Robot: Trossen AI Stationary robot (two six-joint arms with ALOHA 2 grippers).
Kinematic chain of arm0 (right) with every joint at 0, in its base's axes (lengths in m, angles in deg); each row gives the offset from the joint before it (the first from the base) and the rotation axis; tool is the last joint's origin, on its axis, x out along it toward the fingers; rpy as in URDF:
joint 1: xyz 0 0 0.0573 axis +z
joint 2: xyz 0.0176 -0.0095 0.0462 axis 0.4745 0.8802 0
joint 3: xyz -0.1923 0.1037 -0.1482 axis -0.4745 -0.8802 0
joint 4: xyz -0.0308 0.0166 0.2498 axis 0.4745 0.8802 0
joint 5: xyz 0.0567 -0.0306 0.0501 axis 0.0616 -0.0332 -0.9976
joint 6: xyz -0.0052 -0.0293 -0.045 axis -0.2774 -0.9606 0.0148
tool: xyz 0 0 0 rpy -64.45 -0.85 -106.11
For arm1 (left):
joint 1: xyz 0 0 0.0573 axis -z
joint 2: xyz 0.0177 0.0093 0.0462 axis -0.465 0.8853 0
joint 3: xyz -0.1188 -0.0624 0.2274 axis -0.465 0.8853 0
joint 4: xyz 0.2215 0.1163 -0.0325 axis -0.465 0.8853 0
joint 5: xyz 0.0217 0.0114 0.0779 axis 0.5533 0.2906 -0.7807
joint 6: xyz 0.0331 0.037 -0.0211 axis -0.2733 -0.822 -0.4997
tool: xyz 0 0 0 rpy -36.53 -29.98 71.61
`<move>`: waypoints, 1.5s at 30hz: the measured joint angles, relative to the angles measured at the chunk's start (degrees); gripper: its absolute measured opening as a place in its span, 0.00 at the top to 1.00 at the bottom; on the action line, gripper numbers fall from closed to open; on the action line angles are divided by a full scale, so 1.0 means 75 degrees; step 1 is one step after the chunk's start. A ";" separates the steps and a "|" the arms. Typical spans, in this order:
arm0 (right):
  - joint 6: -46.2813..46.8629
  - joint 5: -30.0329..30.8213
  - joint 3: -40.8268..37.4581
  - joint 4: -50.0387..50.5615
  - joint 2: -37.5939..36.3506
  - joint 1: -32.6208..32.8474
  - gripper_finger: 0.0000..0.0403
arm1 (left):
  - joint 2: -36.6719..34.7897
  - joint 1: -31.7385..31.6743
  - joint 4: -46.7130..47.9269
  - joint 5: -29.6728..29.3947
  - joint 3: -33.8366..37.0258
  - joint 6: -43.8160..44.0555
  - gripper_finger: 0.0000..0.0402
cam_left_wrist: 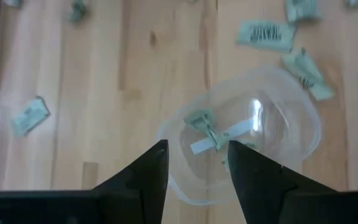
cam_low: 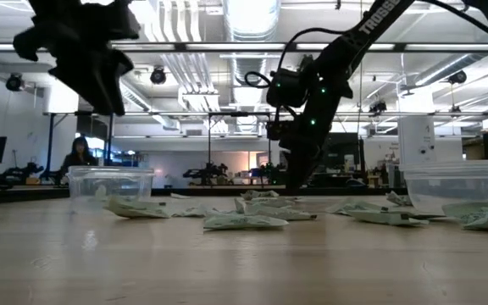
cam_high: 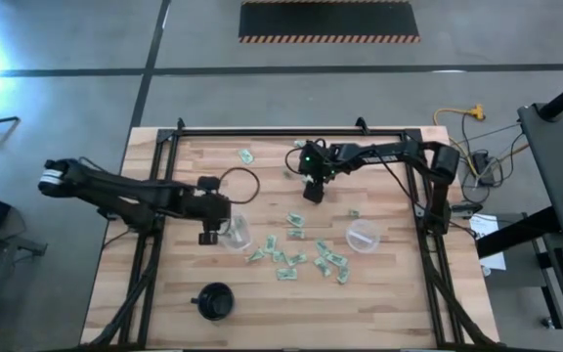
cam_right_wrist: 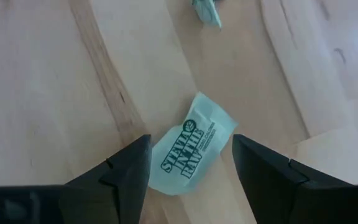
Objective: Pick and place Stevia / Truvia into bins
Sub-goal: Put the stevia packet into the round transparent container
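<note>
Left gripper: the left gripper (cam_left_wrist: pixel 194 165) hangs over the left clear cup (cam_high: pixel 235 233), fingers (cam_left_wrist: pixel 149 174) parted with nothing between them; the wrist view looks straight down into that cup.

Left cup: it stands left of the table's middle, about midway between the far and near edges, and holds a few packets (cam_left_wrist: pixel 202 123) on its floor — pale green ones.

Right gripper: the right gripper (cam_right_wrist: pixel 190 163) is near the far edge of the wooden table (cam_high: pixel 164 293), about mid-width, its fingers (cam_right_wrist: pixel 126 171) spread wide on either side of one pale green packet (cam_right_wrist: pixel 194 142) printed "Stevia in the Raw". The packet lies flat on the wood between the jaws, not gripped.

Right cup: the right clear cup (cam_high: pixel 362 235) sits right of centre, well apart from the right gripper; the low view shows something pale inside it, though what it is cannot be told.

Loose packets: a scatter of green and white packets (cam_high: pixel 296 256) lies between the two cups and toward the near edge; a couple of packets rest close to the far edge.

Other: a black round cup (cam_high: pixel 214 300) sits near the near edge, left of centre. A person (cam_low: pixel 79 154) sits in the room beyond the table.
</note>
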 joint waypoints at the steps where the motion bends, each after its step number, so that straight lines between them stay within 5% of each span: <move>1: 0.0044 -0.0018 -0.0010 0.0039 0.0039 -0.0036 0.47 | -0.0126 0.0000 -0.0004 -0.0007 0.0000 0.0004 0.63; 18: -0.0036 0.0184 -0.0053 0.0091 0.0218 -0.0067 0.49 | -0.0496 0.0000 -0.0011 -0.0431 0.0003 0.0171 0.63; 35: -0.0152 0.0175 -0.0062 0.0178 0.0189 0.0003 0.89 | -0.0496 0.0002 -0.0029 -0.0574 0.0003 0.0162 0.63; 45: -0.0149 0.0239 -0.0088 0.0552 -0.0500 0.0010 0.98 | -0.0496 0.0003 -0.0038 -0.0613 0.0003 0.0162 0.63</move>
